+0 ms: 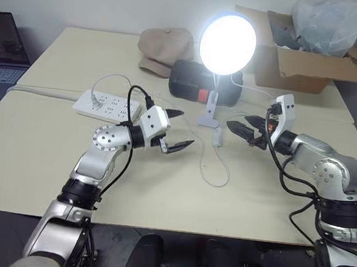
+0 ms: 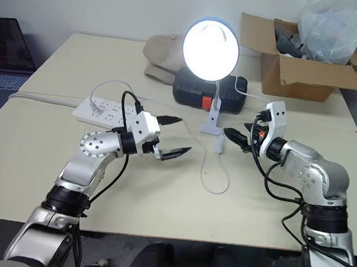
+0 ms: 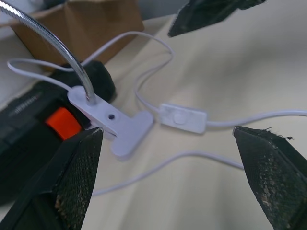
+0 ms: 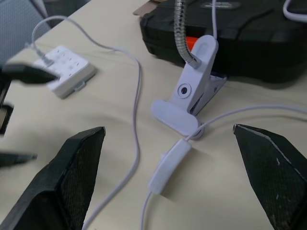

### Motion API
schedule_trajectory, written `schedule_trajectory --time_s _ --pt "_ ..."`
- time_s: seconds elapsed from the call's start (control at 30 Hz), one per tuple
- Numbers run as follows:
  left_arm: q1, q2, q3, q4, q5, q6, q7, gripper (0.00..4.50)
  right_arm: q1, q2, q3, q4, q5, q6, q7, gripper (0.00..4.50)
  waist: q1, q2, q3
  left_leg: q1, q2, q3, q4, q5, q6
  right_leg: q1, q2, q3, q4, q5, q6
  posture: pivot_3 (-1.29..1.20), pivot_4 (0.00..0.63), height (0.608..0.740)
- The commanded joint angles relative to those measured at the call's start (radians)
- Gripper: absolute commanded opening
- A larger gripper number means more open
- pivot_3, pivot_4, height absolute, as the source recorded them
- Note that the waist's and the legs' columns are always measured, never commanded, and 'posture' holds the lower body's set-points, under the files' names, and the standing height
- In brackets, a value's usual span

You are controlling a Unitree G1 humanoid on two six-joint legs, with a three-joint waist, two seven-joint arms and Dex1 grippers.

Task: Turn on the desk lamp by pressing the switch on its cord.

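Already lit, the desk lamp (image 1: pixel 227 44) stands on its white clamp at table centre. Its switch (image 1: pixel 217 137) lies on the cord (image 1: pixel 216 171) just at the clamp's five o'clock, untouched. Left gripper (image 1: pixel 176 131) at nine o'clock and right gripper (image 1: pixel 244 128) at three both gape wide, empty. At one o'clock a cardboard box (image 1: pixel 303 66) holds crumpled plastic. No lettering is legible.
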Motion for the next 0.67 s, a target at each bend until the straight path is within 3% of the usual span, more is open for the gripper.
schedule_trajectory --time_s 0.03,0.2,0.33,0.5,0.67 --pt "-0.057 0.045 0.044 0.045 -0.027 0.027 -0.06 4.5 0.022 -0.094 0.018 -0.083 -0.027 -0.065 0.157 4.49 -0.001 0.0 0.0 0.0 0.0 0.0 0.0 0.0 0.0 0.0 0.0 0.0 0.0 0.0 0.0 0.0 0.15 0.74" --pt "-0.08 0.149 0.124 -0.056 -0.223 0.389 -0.181 4.5 0.088 -0.268 0.027 -0.16 -0.062 -0.149 0.367 4.49 -0.004 0.0 0.0 -0.003 0.001 -0.001 0.001 0.0 0.0 -0.004 0.002 0.0 0.0 -0.002 0.003 0.0 0.15 0.74" --pt "0.001 0.302 0.152 -0.228 -0.258 0.524 -0.241 4.5 0.151 -0.384 -0.02 -0.161 -0.105 -0.255 0.495 4.49 -0.004 -0.001 0.001 -0.004 0.001 -0.001 0.002 0.0 0.0 -0.004 0.002 0.0 0.0 -0.002 0.004 0.0 0.15 0.74" --pt "0.077 0.393 0.188 -0.339 -0.323 0.644 -0.272 4.5 0.23 -0.43 -0.075 -0.081 -0.189 -0.437 0.57 4.49 -0.001 -0.001 0.001 -0.003 0.002 -0.001 0.002 0.0 -0.001 -0.004 0.001 0.0 0.0 -0.003 0.004 0.0 0.15 0.74" --pt "0.12 0.408 0.219 -0.406 -0.398 0.727 -0.276 4.5 0.247 -0.429 -0.092 -0.081 -0.194 -0.487 0.62 4.49 0.001 -0.001 0.001 -0.002 0.002 -0.001 0.002 0.0 -0.001 -0.002 0.001 0.0 0.0 -0.003 0.005 0.0 0.15 0.74"
